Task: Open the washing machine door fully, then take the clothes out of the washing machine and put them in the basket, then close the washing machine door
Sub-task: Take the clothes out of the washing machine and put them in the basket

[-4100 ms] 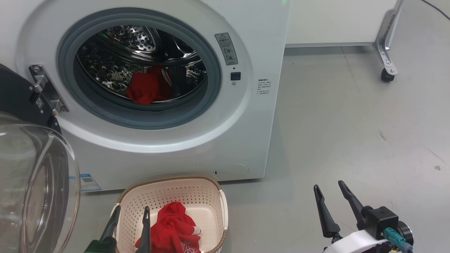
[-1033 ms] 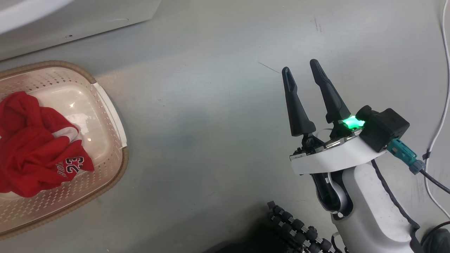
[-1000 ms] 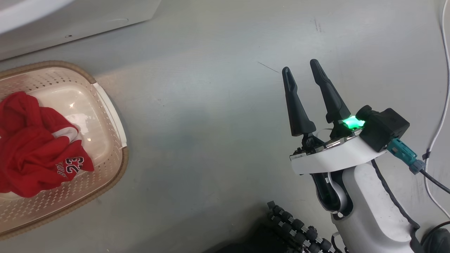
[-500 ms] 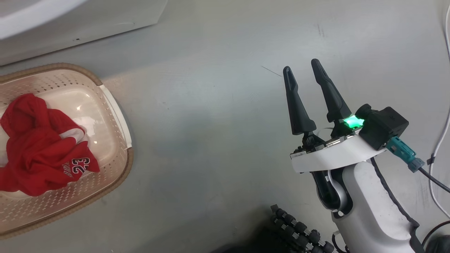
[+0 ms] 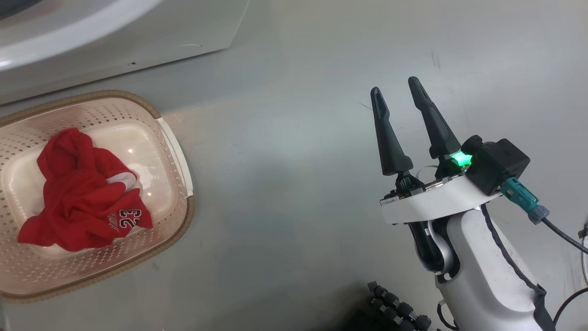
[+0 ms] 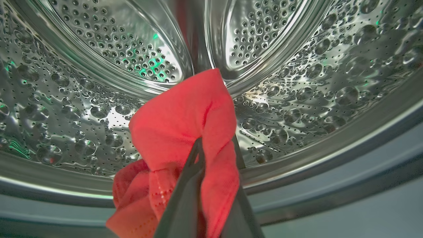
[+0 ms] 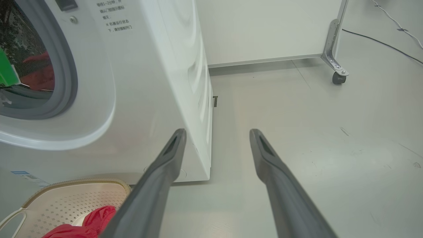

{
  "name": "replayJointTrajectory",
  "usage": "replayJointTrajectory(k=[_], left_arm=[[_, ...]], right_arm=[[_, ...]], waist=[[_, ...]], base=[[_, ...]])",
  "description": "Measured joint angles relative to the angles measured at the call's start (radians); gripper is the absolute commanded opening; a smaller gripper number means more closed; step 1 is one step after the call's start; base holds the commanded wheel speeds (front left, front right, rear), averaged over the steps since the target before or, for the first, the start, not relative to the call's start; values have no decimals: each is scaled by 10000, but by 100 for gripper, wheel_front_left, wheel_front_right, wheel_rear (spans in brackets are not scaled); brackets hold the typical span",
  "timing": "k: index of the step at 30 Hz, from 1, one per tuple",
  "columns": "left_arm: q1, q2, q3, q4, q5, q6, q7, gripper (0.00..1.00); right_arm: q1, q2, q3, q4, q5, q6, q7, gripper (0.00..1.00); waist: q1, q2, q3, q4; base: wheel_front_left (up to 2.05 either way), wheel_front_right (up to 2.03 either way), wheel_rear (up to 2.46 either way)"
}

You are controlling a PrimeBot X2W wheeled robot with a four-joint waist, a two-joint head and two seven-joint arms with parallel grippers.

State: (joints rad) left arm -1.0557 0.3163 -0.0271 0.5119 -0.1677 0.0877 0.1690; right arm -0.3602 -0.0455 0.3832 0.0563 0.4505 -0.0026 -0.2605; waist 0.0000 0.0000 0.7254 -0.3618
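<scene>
In the left wrist view my left gripper (image 6: 216, 142) is inside the perforated steel drum (image 6: 82, 82) of the washing machine, shut on a red garment (image 6: 178, 122) that bunches around its fingers. Another red garment (image 5: 85, 193) with white numbers lies in the cream basket (image 5: 177, 151) on the floor in front of the washing machine (image 5: 115, 41). My right gripper (image 5: 393, 84) stands open and holds nothing, over bare floor to the right of the basket. The right wrist view shows the right gripper (image 7: 217, 131), the washing machine (image 7: 148, 82), red clothes (image 7: 39, 71) in its opening and the basket (image 7: 66, 198). The washing machine door is out of view.
A white panel on a metal leg with a caster wheel (image 7: 337, 78) stands behind and to the right of the machine. A dark cable (image 7: 380, 41) runs across the grey floor at the far right. My own base (image 5: 395, 308) shows at the bottom.
Four seconds ago my left gripper hung open over the basket; now it is in the drum, shut on a red garment. The head camera has kept shifting. The right gripper has moved a little lower.
</scene>
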Motion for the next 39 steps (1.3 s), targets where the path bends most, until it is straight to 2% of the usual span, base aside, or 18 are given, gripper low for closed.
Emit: replayJointTrajectory(k=[5,14,17,25,39], left_arm=[[617,-407,81,-115,-316,8,-761,0],[1982,-1499,-105,-535,-694,-10,-2313,0],[2464,-1735,-176,-667,-759,-56,-2782,0],[3462,-2134,-416,-1101,-857,-157,-3870,0],[4555,-2291,-291,-2594,-853,-123,-4100,0]], right_arm=[[11,-2,-100,134,-268,6,0,100],[238,-12,-447,387,-865,17,0,100],[305,-13,-550,491,-988,105,0,100],[806,-17,-742,803,-1287,217,0,100],[1661,-23,-811,1095,-1363,359,0,100]], waist=[[0,0,-250,166],[0,0,-905,703],[0,0,-1168,917],[0,0,-2041,1449],[-1,0,-3719,2118]], base=[[0,0,0],[0,0,0],[0,0,0],[0,0,0],[0,0,0]])
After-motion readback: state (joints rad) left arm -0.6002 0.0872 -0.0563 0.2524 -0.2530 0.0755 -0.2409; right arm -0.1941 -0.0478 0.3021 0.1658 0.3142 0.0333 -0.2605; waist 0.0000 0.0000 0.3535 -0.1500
